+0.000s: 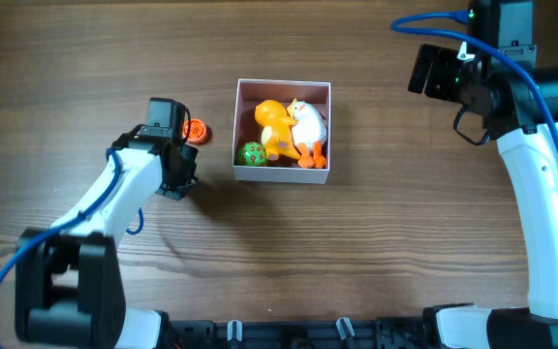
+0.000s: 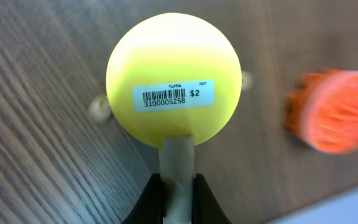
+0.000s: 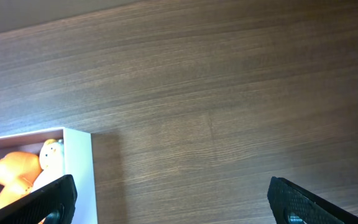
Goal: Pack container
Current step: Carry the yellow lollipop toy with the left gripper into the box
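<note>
While the left pincer (image 2: 178,184) is clamping a yellow toy (image 2: 173,59), the right pincer (image 3: 169,191) is gaping over the wood-grain bench (image 3: 229,93).

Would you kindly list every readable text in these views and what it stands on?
"3100005258": under the barcode on the white sticker on the yellow round toy.
"$2": same sticker, right of the barcode.
The two tiny prints above them are too small to read.
Nothing else is legible.

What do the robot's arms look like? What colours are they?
The left arm and right arm have smooth white tube-shaped shells with chunky black joints. A thin blue cable runs along each. The fingers are black and wedge-shaped.
</note>
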Robot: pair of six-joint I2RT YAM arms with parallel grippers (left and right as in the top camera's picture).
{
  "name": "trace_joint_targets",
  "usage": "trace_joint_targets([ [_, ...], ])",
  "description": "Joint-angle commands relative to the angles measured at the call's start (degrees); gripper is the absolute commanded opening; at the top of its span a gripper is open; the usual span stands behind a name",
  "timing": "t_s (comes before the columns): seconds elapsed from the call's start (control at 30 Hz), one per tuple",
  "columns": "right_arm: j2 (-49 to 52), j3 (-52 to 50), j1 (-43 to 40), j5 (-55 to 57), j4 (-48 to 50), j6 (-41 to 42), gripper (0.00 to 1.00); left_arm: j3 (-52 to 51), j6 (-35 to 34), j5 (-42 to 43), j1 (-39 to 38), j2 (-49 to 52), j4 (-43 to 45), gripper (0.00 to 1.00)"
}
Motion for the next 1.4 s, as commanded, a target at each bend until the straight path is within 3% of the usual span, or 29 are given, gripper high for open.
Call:
trace_joint_targets([
  [0.0,0.3,0.0,0.0,0.8,0.0,-0.3,1.00,-0.1,6.9,-1.7,0.5,-6.9,0.8,0.06],
  [0.1,0.3,0.0,0.0,0.8,0.0,-0.3,1.00,-0.1,13.4,-1.0,-0.1,-12.4,2.7,0.06],
  [0.23,0.3,0.0,0.0,0.8,0.0,-0.3,1.00,-0.1,26.9,7.8,-2.2,-17.3,9.0,0.15],
  [0.37,0.3,0.0,0.0,0.8,0.0,-0.3,1.00,-0.1,37.0,11.8,-8.2,-19.9,15.5,0.18],
  [0.67,0.3,0.0,0.0,0.8,0.0,-0.3,1.00,-0.1,37.9,8.7,-18.1,-19.0,18.4,0.10],
  [0.83,0.3,0.0,0.0,0.8,0.0,-0.3,1.00,-0.1,37.9,4.0,-18.3,-16.3,19.2,0.10],
  [1.07,0.3,0.0,0.0,0.8,0.0,-0.3,1.00,-0.1,41.1,1.2,-18.3,-13.8,35.1,0.06],
  [1.27,0.4,0.0,0.0,0.8,0.0,-0.3,1.00,-0.1,42.6,-10.4,-18.3,-13.4,36.0,0.04],
  [1.37,0.3,0.0,0.0,0.8,0.0,-0.3,1.00,-0.1,44.6,-10.5,-18.4,-11.5,35.9,0.04],
])
